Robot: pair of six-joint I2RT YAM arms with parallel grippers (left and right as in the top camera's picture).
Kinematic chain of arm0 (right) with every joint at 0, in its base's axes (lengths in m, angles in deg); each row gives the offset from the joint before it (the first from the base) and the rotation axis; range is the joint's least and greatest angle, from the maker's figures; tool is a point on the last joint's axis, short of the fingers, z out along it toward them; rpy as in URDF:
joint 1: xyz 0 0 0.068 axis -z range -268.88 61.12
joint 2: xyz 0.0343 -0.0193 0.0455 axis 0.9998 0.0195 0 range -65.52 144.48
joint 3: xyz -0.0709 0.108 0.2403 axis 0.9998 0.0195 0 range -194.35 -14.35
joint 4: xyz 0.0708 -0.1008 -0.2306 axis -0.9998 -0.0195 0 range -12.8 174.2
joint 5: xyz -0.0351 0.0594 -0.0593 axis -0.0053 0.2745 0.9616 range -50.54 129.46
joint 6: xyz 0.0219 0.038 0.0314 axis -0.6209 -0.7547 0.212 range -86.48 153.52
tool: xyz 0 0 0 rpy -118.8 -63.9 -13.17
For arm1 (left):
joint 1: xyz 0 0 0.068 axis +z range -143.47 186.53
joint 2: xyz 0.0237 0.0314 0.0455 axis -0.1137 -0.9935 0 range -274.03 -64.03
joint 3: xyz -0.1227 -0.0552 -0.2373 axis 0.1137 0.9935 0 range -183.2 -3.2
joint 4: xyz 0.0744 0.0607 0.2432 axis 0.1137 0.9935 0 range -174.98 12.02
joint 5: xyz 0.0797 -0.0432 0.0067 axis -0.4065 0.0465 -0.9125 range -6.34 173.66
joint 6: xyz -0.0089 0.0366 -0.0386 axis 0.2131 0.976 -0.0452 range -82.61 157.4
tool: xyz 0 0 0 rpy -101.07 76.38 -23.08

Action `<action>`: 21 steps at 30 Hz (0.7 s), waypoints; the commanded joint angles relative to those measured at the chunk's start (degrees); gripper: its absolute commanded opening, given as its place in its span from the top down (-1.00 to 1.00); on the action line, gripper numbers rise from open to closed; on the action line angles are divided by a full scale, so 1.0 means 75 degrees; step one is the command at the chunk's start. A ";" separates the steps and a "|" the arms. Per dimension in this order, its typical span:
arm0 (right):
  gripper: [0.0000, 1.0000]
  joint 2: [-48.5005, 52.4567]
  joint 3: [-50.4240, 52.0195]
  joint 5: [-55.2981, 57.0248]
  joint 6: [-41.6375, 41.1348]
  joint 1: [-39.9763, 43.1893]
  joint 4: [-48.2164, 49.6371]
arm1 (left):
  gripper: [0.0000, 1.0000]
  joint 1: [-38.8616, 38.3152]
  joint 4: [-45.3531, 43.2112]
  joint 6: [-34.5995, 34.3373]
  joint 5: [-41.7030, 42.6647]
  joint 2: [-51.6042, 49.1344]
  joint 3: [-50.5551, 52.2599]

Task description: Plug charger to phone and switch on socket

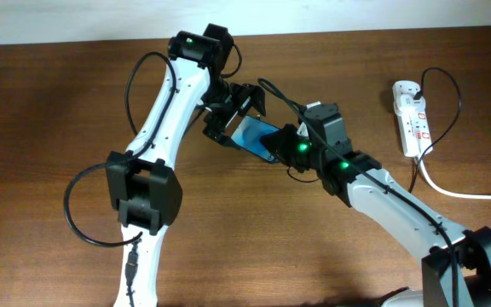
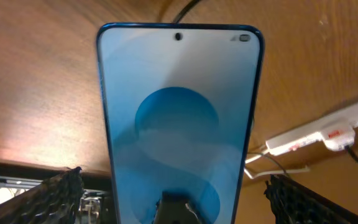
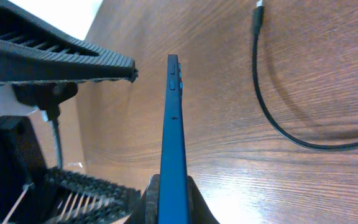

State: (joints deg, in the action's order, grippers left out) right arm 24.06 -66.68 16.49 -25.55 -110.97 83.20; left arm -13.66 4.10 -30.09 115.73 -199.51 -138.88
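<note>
Right pincer (image 3: 173, 198) is clamped on the phone's (image 2: 179, 112) lower end (edge-on from its own wrist). Left pincer (image 2: 173, 180) gapes wide, a finger either side of the phone, not touching it. Charger (image 3: 272, 109) lies on the desk (image 3: 340, 56), apart from the phone. Socket (image 1: 412, 115) sits far right.

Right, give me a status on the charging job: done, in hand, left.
Done: nothing yet; the charger lies loose on the table, its tip in nothing. In hand: the right gripper pinches the phone by its faces, the left gripper open around it. Left: plug the tip into the phone, then switch the socket on; its switch state is too small to read.
</note>
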 commanded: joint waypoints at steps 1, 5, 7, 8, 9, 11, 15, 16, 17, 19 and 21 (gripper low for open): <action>0.92 -0.0122 -0.0052 -0.0653 0.0122 0.0408 0.0265 | -0.99 0.0254 -0.0393 0.1658 0.0699 0.0067 -0.0160; 0.92 -0.0565 -0.0052 -0.1236 0.0125 0.1119 0.0280 | -0.99 0.0595 -0.1291 0.3780 0.2658 0.0067 -0.0160; 0.92 -0.0877 -0.0052 -0.1309 0.0125 0.1413 0.0283 | -1.00 0.0726 -0.1821 0.4607 0.3759 0.0067 -0.0160; 0.92 -0.1046 -0.0052 -0.1311 0.0131 0.1553 0.0283 | -0.98 0.0784 -0.2028 0.4978 0.4202 0.0067 -0.0160; 0.92 -0.1268 -0.0052 -0.1320 0.0216 0.1737 0.0268 | -0.97 0.0836 -0.2221 0.5208 0.4543 0.0067 -0.0160; 0.92 -0.1789 -0.0052 -0.1419 0.0210 0.2119 0.0254 | -0.96 0.0909 -0.2486 0.5607 0.5018 0.0067 -0.0160; 0.92 -0.2707 -0.0052 -0.1373 0.0210 0.2355 0.0254 | -0.99 0.0973 -0.3255 0.6849 0.6945 0.0067 -0.0160; 0.92 -0.2871 -0.0052 -0.1212 0.0204 0.2340 0.0256 | -0.99 0.0979 -0.3445 0.6878 0.7163 0.0067 -0.0160; 0.92 -0.2946 -0.0052 -0.0866 0.0003 0.2291 0.0259 | -0.99 0.0979 -0.3654 0.6875 0.7254 0.0067 -0.0160; 0.92 -0.2868 -0.0052 0.0140 -0.0577 0.2005 0.0329 | -0.99 0.0973 -0.3876 0.6869 0.7239 0.0064 -0.0160; 0.92 -0.2547 -0.0052 0.1151 -0.1180 0.1367 0.0883 | -0.99 0.0970 -0.4051 0.6816 0.7207 0.0067 -0.0160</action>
State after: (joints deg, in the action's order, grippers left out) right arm 3.04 -66.60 14.51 -28.44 -95.89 85.67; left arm -6.77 -24.86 19.22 166.99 -199.51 -138.97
